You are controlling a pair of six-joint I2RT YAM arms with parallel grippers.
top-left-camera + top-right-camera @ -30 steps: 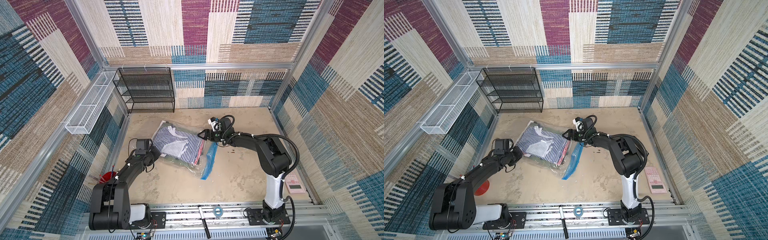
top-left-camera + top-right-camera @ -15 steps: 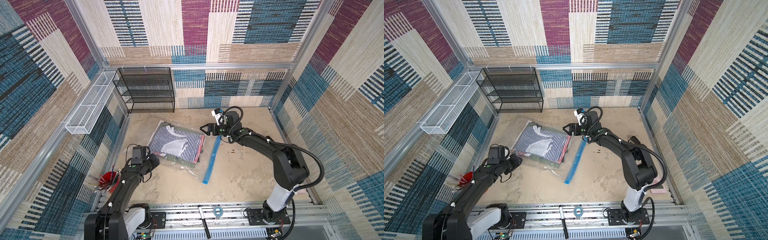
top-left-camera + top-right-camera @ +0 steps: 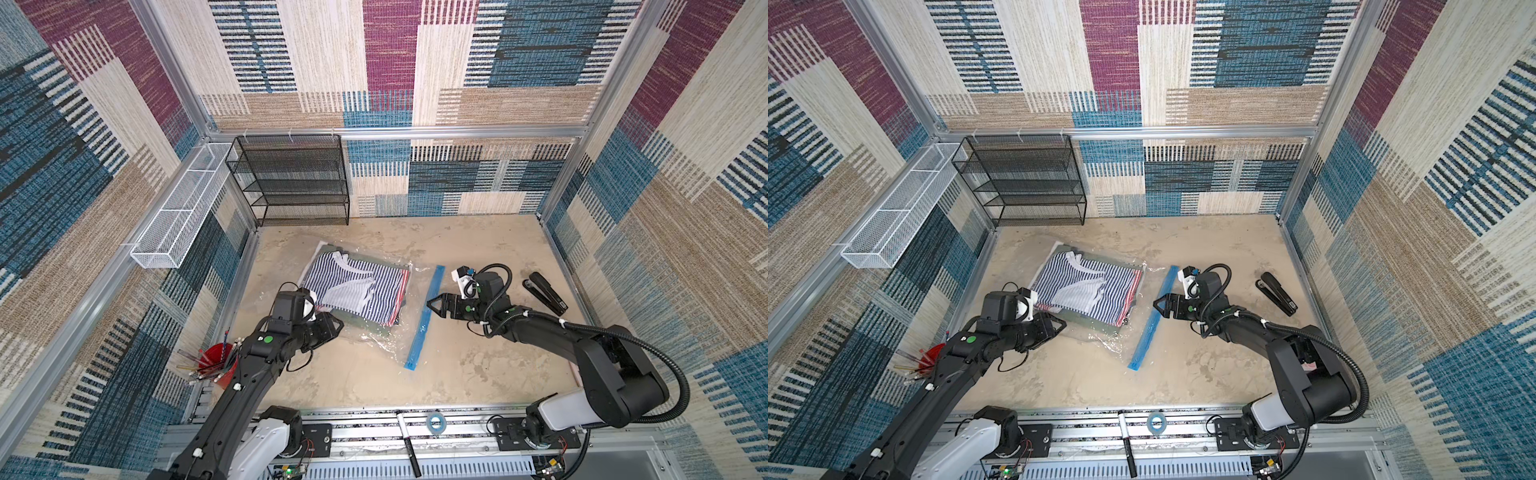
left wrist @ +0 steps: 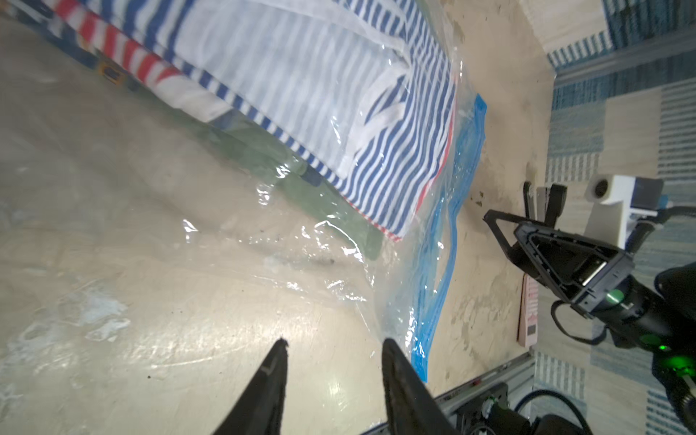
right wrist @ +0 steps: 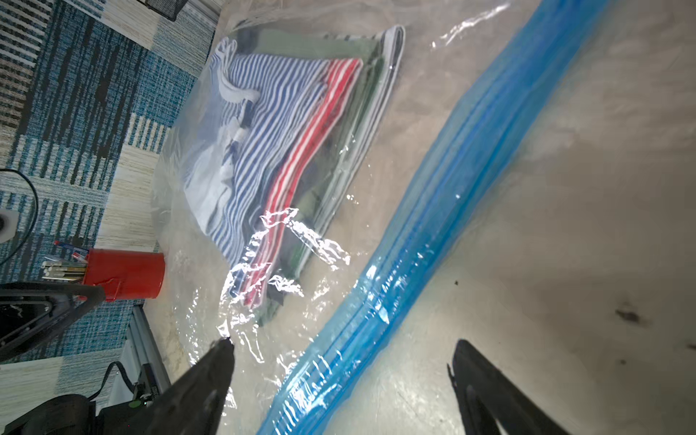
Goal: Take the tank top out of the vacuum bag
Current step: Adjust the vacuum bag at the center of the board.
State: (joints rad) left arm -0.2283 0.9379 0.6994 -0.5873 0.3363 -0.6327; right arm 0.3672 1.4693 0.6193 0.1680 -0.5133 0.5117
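The vacuum bag (image 3: 376, 338) lies flat on the table, clear and crinkly, with its blue zip strip (image 3: 424, 320) along the right edge. Inside is a folded stack of clothes. On top lies a blue-and-white striped garment with white trim (image 3: 353, 286), which looks like the tank top (image 4: 339, 94). My left gripper (image 3: 338, 324) is partly open well above the bag's near clear edge (image 4: 320, 263), with nothing between its fingers. My right gripper (image 3: 432, 305) is wide open beside the zip strip (image 5: 433, 196), which runs between its fingertips without touching them.
A black stapler (image 3: 544, 293) lies at the right. A red cup of pencils (image 3: 216, 365) stands at the near left, beside my left arm. A black mesh shelf (image 3: 291, 183) and a white wire basket (image 3: 178, 216) are at the back left. A marker (image 3: 409, 444) and a tape roll (image 3: 434, 423) rest on the front rail.
The bag was held up and bunched; now it lies flat. My left gripper opened, drew back, then returned to the near edge. My right gripper moved nearer along the strip.
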